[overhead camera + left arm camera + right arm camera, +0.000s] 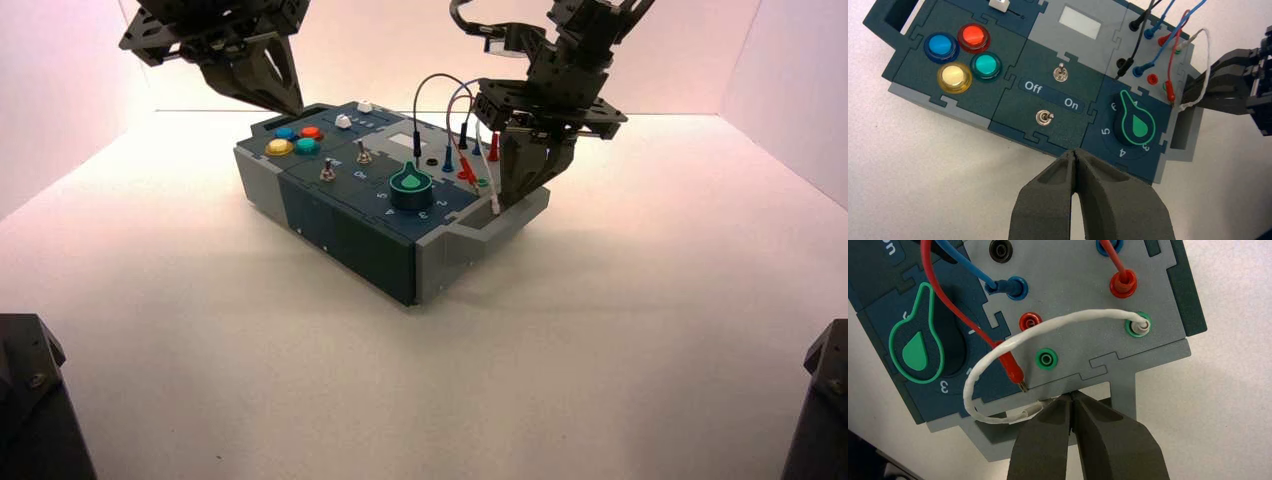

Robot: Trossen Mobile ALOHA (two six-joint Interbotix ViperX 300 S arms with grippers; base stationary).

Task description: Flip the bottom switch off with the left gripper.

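Note:
The box (340, 235) stands turned on the table, with two small toggle switches on its dark top. The bottom switch (327, 172) (1044, 118) is the one nearer the front edge, below the "Off"/"On" lettering (1050, 96); its lever leans toward the On side. My left gripper (290, 106) (1075, 152) hangs shut and empty above the box's back left corner. In the left wrist view its tips lie over the front edge, apart from the switch. My right gripper (497, 207) (1071, 396) is shut at the box's right end.
The other toggle switch (1060, 74) sits above the lettering. Coloured buttons (963, 57) lie to one side and a green knob (1135, 122) to the other. Wires loop from the sockets. A white wire (998, 352) has its loose end (1023, 412) against a right finger.

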